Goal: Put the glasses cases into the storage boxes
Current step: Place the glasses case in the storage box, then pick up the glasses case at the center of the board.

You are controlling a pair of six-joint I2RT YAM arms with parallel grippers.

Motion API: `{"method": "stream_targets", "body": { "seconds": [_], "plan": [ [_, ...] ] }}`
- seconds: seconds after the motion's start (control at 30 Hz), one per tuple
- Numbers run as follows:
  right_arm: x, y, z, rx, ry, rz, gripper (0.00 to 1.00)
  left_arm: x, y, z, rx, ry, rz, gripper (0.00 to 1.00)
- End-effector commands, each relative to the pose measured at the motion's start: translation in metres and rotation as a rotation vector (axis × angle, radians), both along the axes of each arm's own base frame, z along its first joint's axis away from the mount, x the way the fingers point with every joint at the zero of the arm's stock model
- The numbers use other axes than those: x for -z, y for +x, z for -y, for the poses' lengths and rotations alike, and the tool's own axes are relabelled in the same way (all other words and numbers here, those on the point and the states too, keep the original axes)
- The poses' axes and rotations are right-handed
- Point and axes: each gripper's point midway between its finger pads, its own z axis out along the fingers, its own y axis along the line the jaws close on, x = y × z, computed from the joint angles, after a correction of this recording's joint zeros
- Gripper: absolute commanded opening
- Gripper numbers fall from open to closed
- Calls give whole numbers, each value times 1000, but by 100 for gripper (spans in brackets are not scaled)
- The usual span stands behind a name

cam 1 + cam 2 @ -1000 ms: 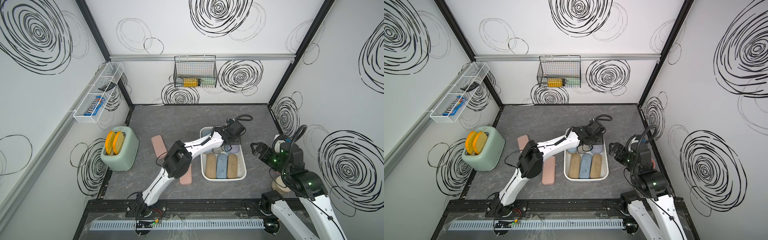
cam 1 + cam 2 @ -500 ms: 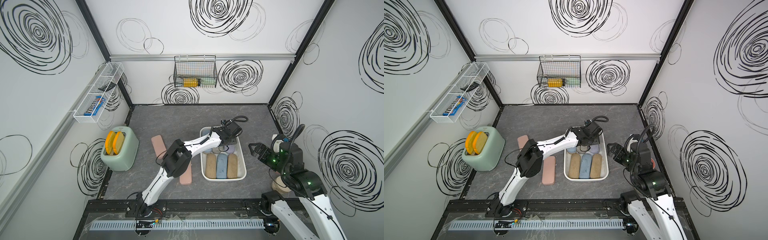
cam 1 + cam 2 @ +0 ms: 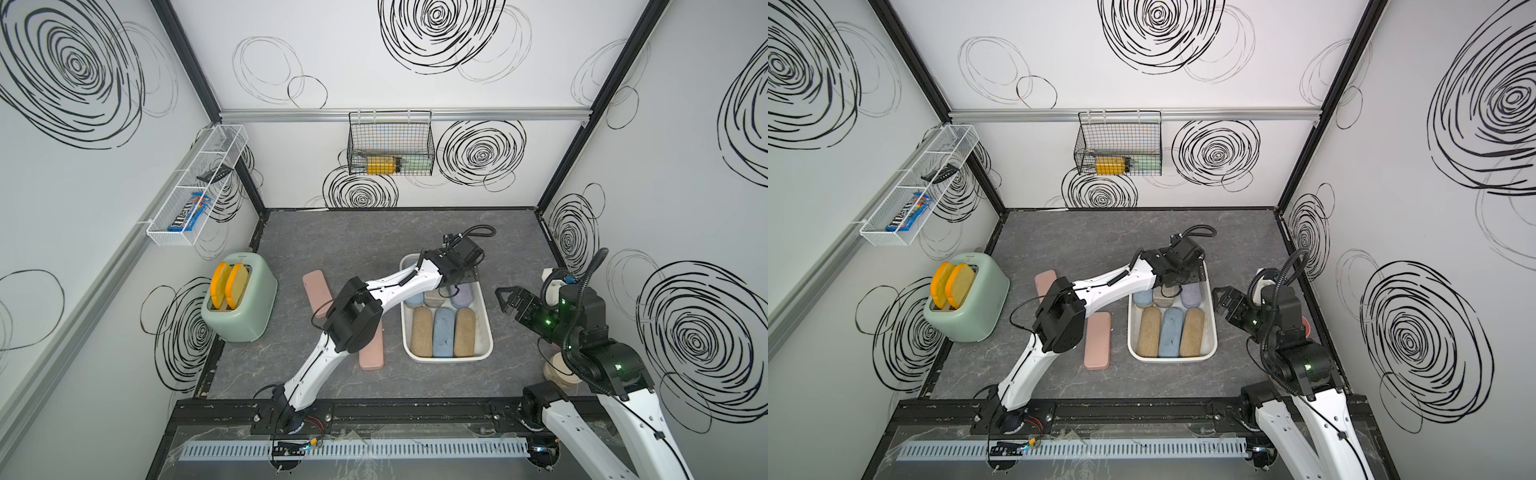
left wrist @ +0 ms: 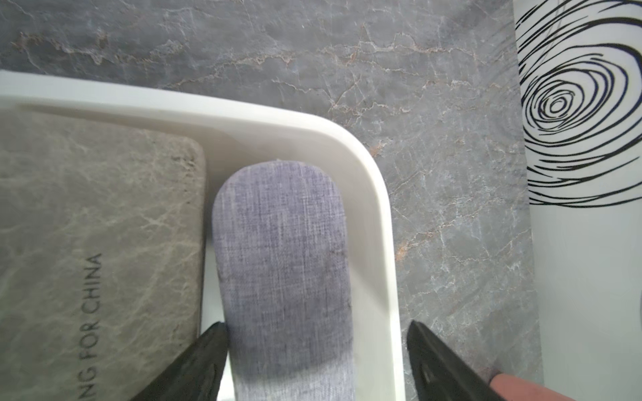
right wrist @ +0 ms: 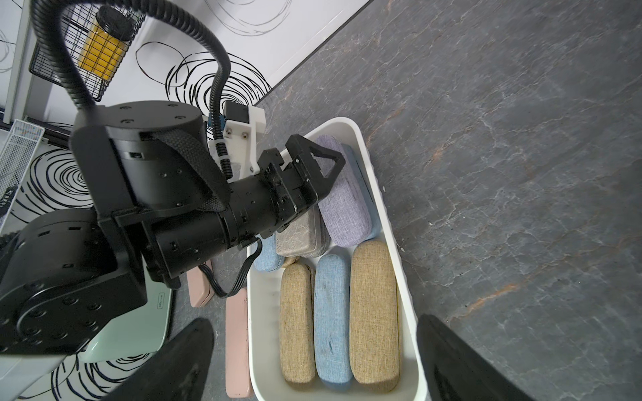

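The left gripper [image 4: 314,324] has just spread its jaws off the lilac case [image 4: 281,260], lying free in the far right corner of the tub [image 4: 368,173], so it looks stowed, pink cases [image 3: 371,353] remaining on the counter [image 3: 353,237]

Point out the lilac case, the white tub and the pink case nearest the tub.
lilac case [image 4: 283,264]: left wrist view, middle of its fabric top.
white tub [image 4: 380,243]: left wrist view, rim beside the lilac case.
pink case [image 3: 1097,347]: in a top view, middle of its top face.

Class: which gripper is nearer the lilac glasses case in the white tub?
Left. The left gripper is over the lilac case, fingers either side; the right gripper is outside the tub.
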Motion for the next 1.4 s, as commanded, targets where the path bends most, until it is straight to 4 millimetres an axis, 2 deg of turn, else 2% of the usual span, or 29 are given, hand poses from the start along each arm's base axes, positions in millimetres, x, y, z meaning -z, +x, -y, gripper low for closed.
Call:
{"method": "stream_targets", "body": {
  "seconds": [0.0,0.1,0.17,0.2,0.27,0.33,0.4,0.43,0.5,0.57,0.63,0.7,0.73,0.8,0.9,1.03,1.13,1.2,1.37],
  "plan": [
    [-12,-1,0,-9,0,27,95,-26,3,9,17,-44,54,86],
    [-13,-1,-4,-31,5,28,95,-65,-1,0,18,-55,122,89],
    [-11,0,-7,-47,4,12,95,-100,-6,-14,11,-53,185,99],
    [-10,0,-8,-54,1,0,95,-120,-10,-24,7,-52,229,96],
    [-10,0,-9,-63,-4,-12,94,-158,-21,-45,10,-59,316,96],
    [-15,1,-14,-81,-1,-10,93,-195,-35,-75,11,-83,397,96],
    [-17,2,-19,-98,-1,-15,93,-219,-48,-110,7,-100,457,96],
    [-18,3,-23,-106,-3,-20,92,-234,-56,-136,-14,-117,483,96],
    [-19,4,-31,-116,-17,-28,92,-241,-61,-191,-77,-138,497,96],
    [-17,4,-45,-133,-22,-42,92,-240,-64,-248,-153,-191,513,96],
    [-11,1,-70,-168,-31,-52,92,-229,-67,-306,-254,-251,531,96],
    [-2,-7,-102,-222,-58,-55,94,-211,-74,-352,-371,-243,543,96],
    [4,-12,-121,-252,-87,-54,94,-201,-79,-367,-395,-210,549,96],
    [14,-24,-156,-306,-156,-54,95,-179,-88,-386,-428,-138,522,96],
    [32,-43,-214,-407,-234,-60,98,-146,-94,-394,-394,-53,474,96],
    [66,-63,-279,-530,-295,-72,99,-110,-100,-421,-425,69,389,96],
    [100,-69,-311,-575,-370,-112,97,-88,-104,-443,-458,92,316,96],
    [120,-69,-324,-577,-424,-171,97,-74,-106,-455,-486,82,265,96],
    [148,-67,-352,-594,-517,-218,97,-62,-110,-460,-524,96,266,96]
  ]
}}
